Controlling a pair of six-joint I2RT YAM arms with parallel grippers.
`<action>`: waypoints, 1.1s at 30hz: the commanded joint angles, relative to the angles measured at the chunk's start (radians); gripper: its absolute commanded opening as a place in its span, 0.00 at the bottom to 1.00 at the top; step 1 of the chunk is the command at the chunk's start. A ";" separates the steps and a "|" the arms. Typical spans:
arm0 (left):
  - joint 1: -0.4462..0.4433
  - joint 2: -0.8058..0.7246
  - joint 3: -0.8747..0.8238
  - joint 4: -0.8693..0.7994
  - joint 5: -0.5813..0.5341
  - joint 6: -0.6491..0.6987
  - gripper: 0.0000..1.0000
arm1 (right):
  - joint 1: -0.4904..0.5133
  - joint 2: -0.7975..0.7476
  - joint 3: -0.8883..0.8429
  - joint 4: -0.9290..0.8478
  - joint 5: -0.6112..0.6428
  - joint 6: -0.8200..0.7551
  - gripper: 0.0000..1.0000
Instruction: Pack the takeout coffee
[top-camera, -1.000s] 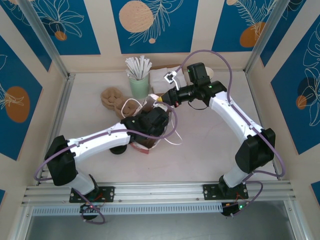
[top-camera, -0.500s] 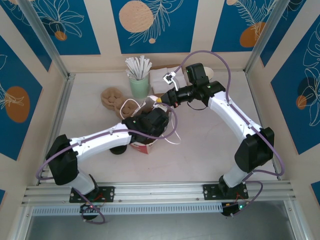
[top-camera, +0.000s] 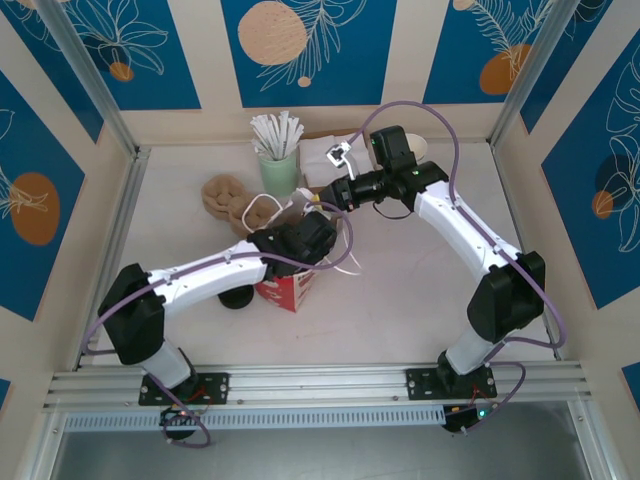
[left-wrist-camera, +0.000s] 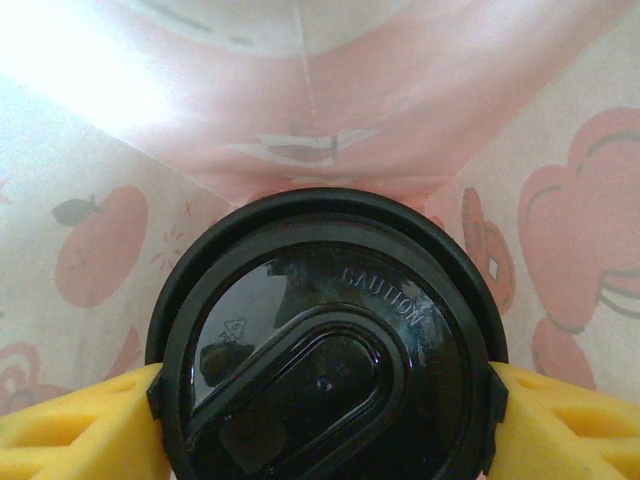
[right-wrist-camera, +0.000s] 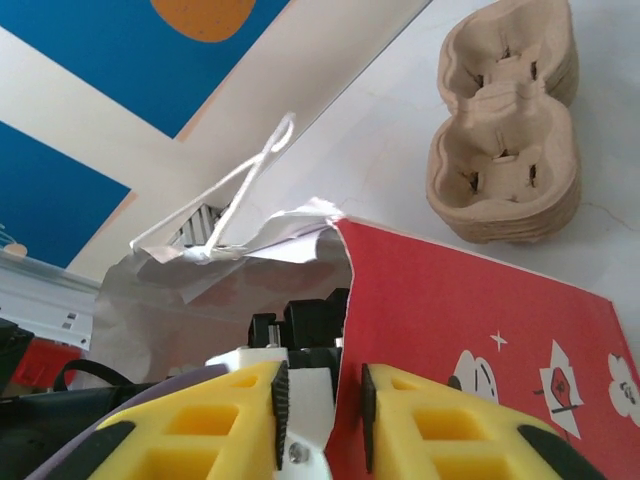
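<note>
The takeout coffee (left-wrist-camera: 330, 340) shows its round black lid, gripped at the rim by my left gripper (left-wrist-camera: 325, 420) between the yellow fingers (left-wrist-camera: 80, 430). It hangs inside the red bag (top-camera: 288, 290), whose pale pink inner walls (left-wrist-camera: 400, 80) surround it. From above, the left gripper (top-camera: 300, 240) reaches down into the bag's mouth. My right gripper (top-camera: 318, 197) is at the bag's far rim. The red bag wall (right-wrist-camera: 470, 320) runs between its parted pads (right-wrist-camera: 281, 415), loose and not pinched, in the right gripper (right-wrist-camera: 325, 405).
Brown pulp cup carriers (top-camera: 228, 195) lie behind the bag, also the carriers (right-wrist-camera: 505, 130). A green cup of white sticks (top-camera: 279, 165) and napkins (top-camera: 325, 150) stand at the back. A low black round piece (top-camera: 236, 298) sits beside the bag. The white bag handle (right-wrist-camera: 240, 190) sticks up.
The right gripper's jaws have parted from the bag's rim. The left arm with the coffee has shifted slightly toward the back, and the bag's red side now shows more.
</note>
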 joint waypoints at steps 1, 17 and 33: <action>0.029 0.028 0.028 -0.030 0.041 -0.024 0.72 | -0.015 0.014 0.094 -0.063 0.008 0.000 0.33; 0.111 0.161 0.199 -0.120 0.179 -0.026 0.71 | -0.109 -0.036 0.135 -0.023 0.061 0.089 0.43; 0.179 0.336 0.417 -0.268 0.289 -0.021 0.70 | -0.154 -0.132 0.035 -0.037 0.041 0.109 0.44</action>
